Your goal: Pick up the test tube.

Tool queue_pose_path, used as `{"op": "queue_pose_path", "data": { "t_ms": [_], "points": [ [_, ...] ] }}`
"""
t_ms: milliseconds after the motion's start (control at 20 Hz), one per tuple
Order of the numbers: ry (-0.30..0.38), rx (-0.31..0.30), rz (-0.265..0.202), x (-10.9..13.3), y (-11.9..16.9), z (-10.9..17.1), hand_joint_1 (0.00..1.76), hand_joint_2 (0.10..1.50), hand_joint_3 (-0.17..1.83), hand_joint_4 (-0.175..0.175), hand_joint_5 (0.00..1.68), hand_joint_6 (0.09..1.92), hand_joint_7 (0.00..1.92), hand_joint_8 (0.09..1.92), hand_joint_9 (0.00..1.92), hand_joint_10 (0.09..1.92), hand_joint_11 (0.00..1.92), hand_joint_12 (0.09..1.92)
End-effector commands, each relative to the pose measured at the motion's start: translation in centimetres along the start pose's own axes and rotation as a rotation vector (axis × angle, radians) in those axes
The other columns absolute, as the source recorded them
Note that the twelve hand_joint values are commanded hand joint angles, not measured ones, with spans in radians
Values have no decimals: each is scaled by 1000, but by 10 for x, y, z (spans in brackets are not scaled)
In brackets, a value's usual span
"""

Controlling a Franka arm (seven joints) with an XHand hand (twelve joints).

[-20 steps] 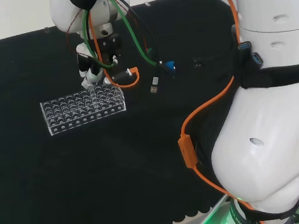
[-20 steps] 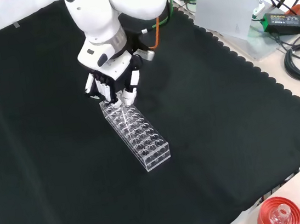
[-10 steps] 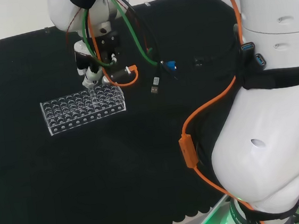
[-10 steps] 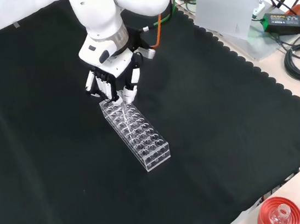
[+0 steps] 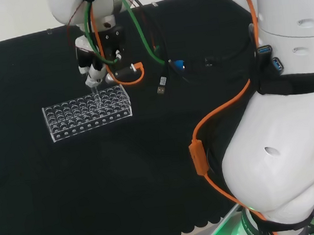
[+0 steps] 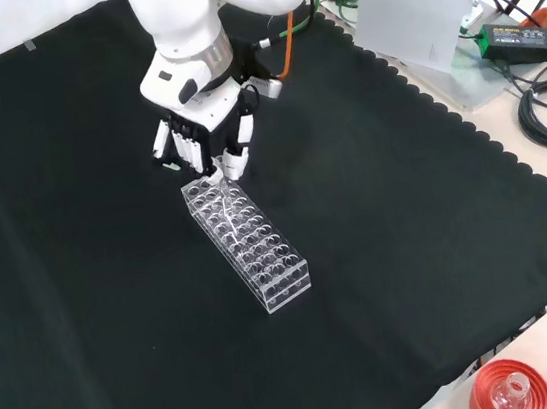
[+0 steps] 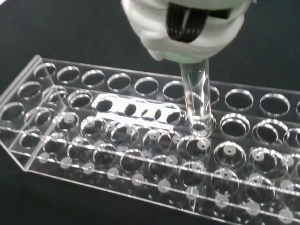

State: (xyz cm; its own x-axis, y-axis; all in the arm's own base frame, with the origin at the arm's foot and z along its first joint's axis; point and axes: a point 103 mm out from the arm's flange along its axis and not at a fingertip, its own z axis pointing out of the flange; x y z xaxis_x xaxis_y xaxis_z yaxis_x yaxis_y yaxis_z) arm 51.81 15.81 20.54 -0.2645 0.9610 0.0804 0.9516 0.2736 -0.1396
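A clear test tube (image 7: 196,96) stands upright with its lower end still in a hole of the clear plastic rack (image 7: 117,154). The hand (image 7: 187,33) is shut on the tube's top. In the head view the hand (image 5: 93,68) hangs just above the rack's (image 5: 86,113) right part, and the tube (image 5: 94,92) shows faintly under it. In the front view the hand (image 6: 199,139) sits over the far end of the rack (image 6: 248,243), with the tube (image 6: 218,179) below its fingers.
Orange and green cables with a loose plug (image 5: 161,87) hang from the arm right of the rack. A red ribbed ring (image 6: 508,390) with a flask stands off the cloth's near right corner. A power adapter (image 6: 512,37) and cables lie beyond the scalloped edge.
The hand has risen a little above the rack, drawing the test tube upward with it. The rack has stayed in place.
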Motion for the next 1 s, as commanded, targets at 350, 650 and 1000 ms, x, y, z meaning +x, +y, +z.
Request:
{"op": "queue_pose_path", "data": {
  "t_ms": [350, 650, 1000],
  "points": [
    [-3, -25, -39, 6, -7, -42, 1423, 731, 467, -175, 1267, 569, 1406, 640, 1263, 397, 565, 1323],
    [7, -54, -43, 5, -19, -78, 1424, 721, 481, -175, 1273, 561, 1414, 629, 1268, 393, 564, 1324],
    [15, -94, -36, 2, -38, -120, 1424, 718, 485, -175, 1275, 559, 1417, 625, 1269, 393, 564, 1324]
  ]
}}
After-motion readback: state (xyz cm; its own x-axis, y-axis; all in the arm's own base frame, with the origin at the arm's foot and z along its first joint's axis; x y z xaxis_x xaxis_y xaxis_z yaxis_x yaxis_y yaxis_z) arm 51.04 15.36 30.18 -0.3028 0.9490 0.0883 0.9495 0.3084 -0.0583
